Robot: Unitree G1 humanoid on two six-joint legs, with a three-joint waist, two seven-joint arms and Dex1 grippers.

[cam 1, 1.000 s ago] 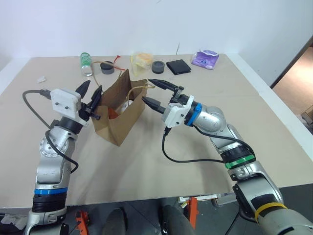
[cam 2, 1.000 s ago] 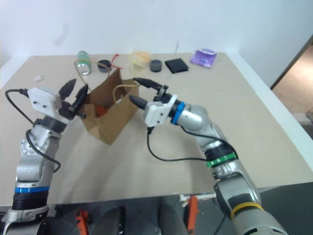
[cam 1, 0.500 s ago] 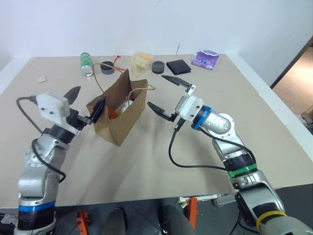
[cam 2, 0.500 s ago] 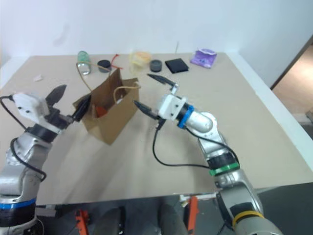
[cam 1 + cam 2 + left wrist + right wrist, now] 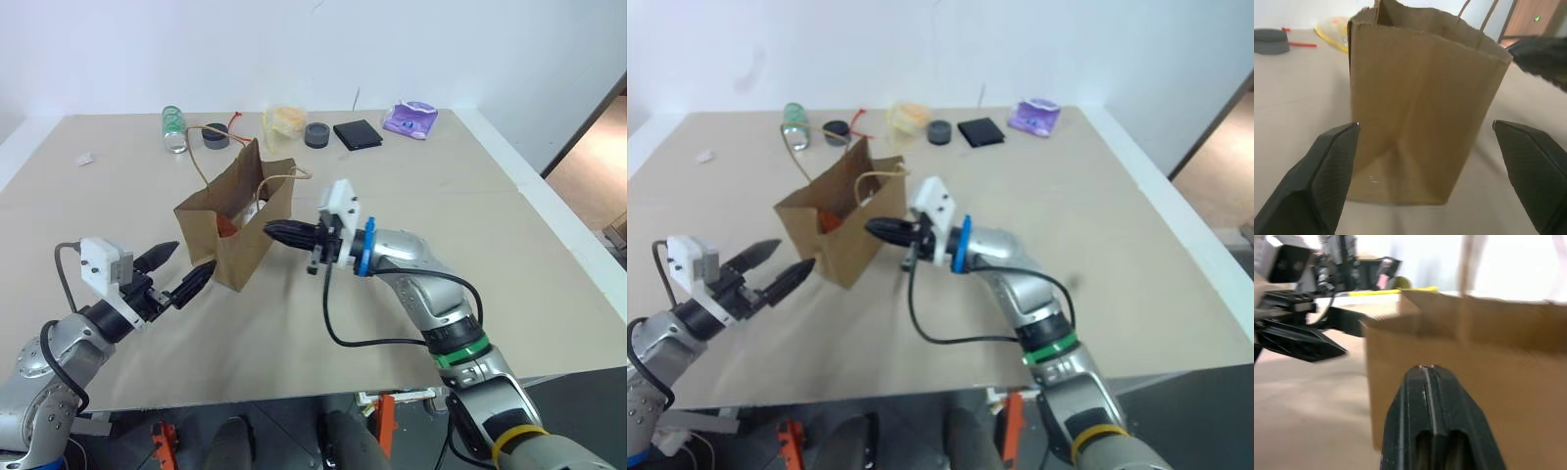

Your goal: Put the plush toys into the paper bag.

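Note:
The paper bag [image 5: 238, 233] stands upright with its top open on the table, its twine handles [image 5: 286, 174] sticking up. An orange patch [image 5: 225, 227] and a white patch [image 5: 257, 207] show inside its mouth. I cannot tell whether they are the plush toys. My left gripper [image 5: 182, 267] hovers just short of the bag's near left corner, open and empty. In the left wrist view the bag [image 5: 1420, 93] stands between its spread fingers [image 5: 1327, 171]. My right gripper [image 5: 270, 231] is shut on nothing and points left at the bag's right wall. I cannot tell whether it touches the wall.
Along the table's far edge lie a green bottle [image 5: 173, 127], a black tape roll [image 5: 215, 136], a clear bag of yellowish contents [image 5: 284, 119], a grey roll [image 5: 316, 133], a black wallet [image 5: 357, 133] and a purple packet [image 5: 410, 117]. A white scrap [image 5: 84, 158] lies far left.
My left gripper has opened wide and drawn back and down, away from the bag's left rim. My right gripper has rolled over, shut, and come in low against the bag's right wall.

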